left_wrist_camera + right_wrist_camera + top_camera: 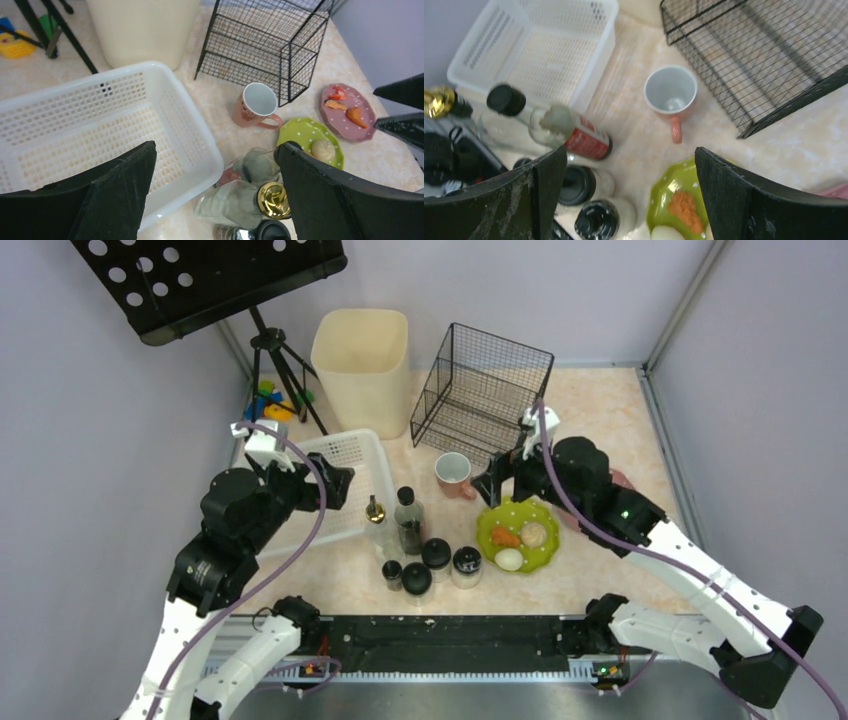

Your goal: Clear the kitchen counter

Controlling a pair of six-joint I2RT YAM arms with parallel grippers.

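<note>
The marble kitchen counter (600,410) carries a pink mug (455,475), a green plate (517,533) with food, a pink plate (347,105), a gold-capped bottle (376,515), a dark-capped bottle (408,520) and several black-lidded jars (436,558). My left gripper (335,485) is open and empty, above the near right corner of the white basket (350,455); in its wrist view (215,150) the gold-capped bottle (272,200) lies just below. My right gripper (490,485) is open and empty, hovering between the mug (670,92) and the green plate (674,185).
A black wire basket (480,390) and a cream bin (362,365) stand at the back. A tripod (275,360) with a black perforated tray stands back left, with toys (270,400) by it. A black rail (450,640) runs along the near edge.
</note>
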